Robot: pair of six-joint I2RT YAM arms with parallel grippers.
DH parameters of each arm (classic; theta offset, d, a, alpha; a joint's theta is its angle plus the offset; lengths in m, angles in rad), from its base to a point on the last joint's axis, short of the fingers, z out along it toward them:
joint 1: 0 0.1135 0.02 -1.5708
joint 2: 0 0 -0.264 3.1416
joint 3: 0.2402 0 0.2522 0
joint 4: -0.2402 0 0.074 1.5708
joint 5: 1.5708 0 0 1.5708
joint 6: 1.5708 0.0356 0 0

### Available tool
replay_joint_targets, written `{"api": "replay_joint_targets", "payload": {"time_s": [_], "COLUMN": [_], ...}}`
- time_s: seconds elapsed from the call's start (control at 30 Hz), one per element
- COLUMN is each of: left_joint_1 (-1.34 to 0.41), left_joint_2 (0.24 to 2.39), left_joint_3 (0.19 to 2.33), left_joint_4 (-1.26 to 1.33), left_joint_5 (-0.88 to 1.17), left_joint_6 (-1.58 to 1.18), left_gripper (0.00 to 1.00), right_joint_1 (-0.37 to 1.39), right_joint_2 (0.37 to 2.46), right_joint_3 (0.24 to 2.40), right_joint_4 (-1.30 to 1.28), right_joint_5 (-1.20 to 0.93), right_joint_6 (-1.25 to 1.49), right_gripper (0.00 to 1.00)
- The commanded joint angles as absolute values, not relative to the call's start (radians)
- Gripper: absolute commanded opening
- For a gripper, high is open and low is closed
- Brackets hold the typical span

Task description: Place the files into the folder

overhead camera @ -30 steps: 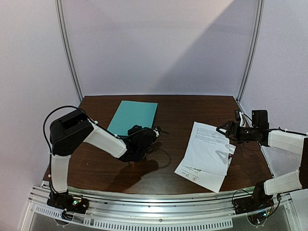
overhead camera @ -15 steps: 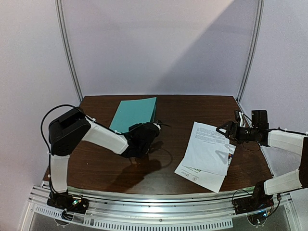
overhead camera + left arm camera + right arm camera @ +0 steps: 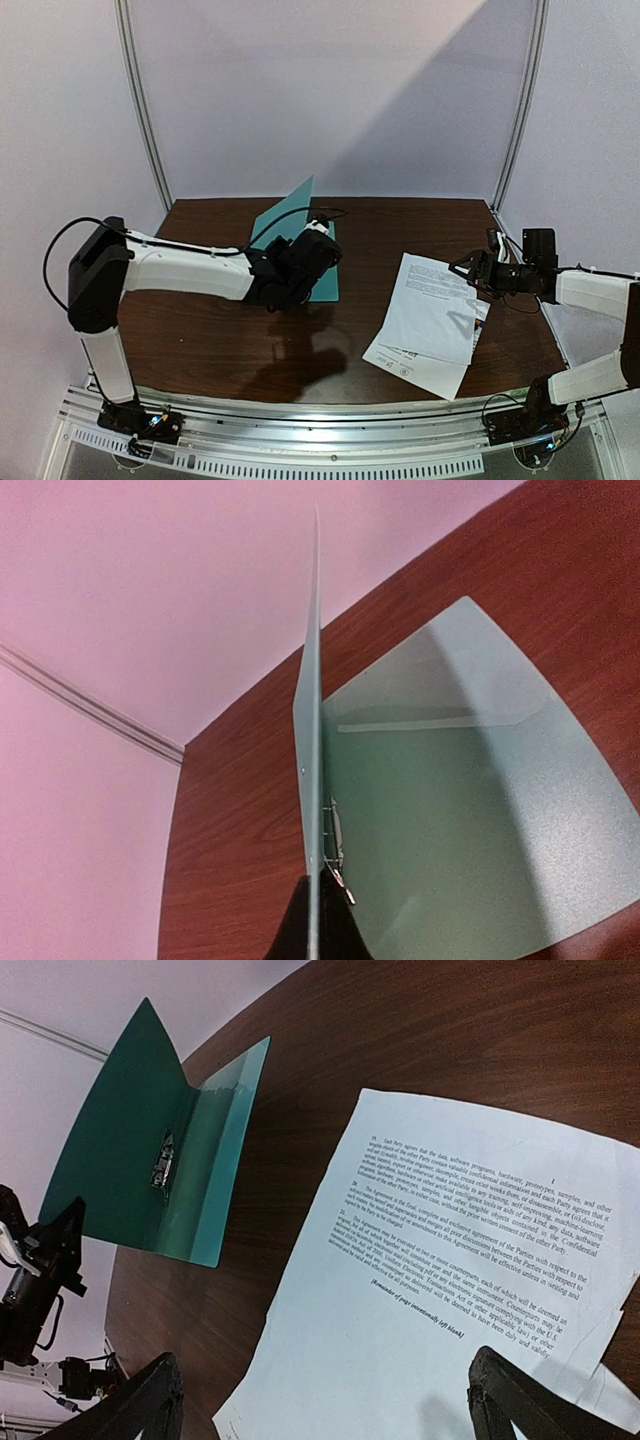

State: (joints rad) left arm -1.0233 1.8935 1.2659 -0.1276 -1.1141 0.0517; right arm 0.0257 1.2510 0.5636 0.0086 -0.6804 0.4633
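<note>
Nearest me is the aluminium rail (image 3: 330, 420) carrying both arm bases. Past it the dark, wood-grain table (image 3: 200, 340) runs back bare.

My right gripper (image 3: 325, 1405) hangs released, its fingers (image 3: 150, 1405) spread wide and touching nothing. Directly beneath and between them lie the files: the text sheet (image 3: 470, 1250) is on top. The sheet with green lettering (image 3: 415, 365) peeks out under it on the near side. Both lie flat on the wood, slightly askew to each other.

My left gripper (image 3: 315, 935) is clenched on the near edge of the folder (image 3: 215, 1160), which stands well apart from the files. The front cover (image 3: 312, 730) rises straight up from between the fingers, edge-on to the wrist camera. The back panel lies flat on the table just right of them. The metal clip (image 3: 335, 855) sits along the spine just beyond the fingertips.

Farther back the table ends at a pale lilac wall (image 3: 330, 90), half in slanting shadow. Two metal poles (image 3: 140, 100) stand at the far corners.
</note>
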Motion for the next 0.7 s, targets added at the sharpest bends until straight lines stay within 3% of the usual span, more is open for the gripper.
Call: {"api": "replay_joint_targets", "payload": {"time_s": [0.0, 0.3, 0.67], "left_joint_1": [-1.042, -1.052, -1.055], "left_joint_2": [1.796, 1.533, 1.188], "left_joint_3": [1.299, 1.077, 0.717], "left_joint_4": [-0.326, -0.200, 0.073], "left_joint_5": [-1.072, -0.926, -0.761], "left_joint_6": [-0.237, -0.401, -0.520], "left_gripper": [0.00, 0.00, 0.00], "right_joint_1": [0.035, 0.106, 0.406], "right_joint_2": [1.268, 1.312, 1.477], "right_joint_3": [0.594, 0.654, 0.835], "right_joint_4": [0.041, 0.040, 0.069], "right_joint_5": [-0.695, -0.687, -0.586], "right_joint_6": [0.485, 0.490, 0.464], "right_gripper": [0.99, 0.99, 0.99]}}
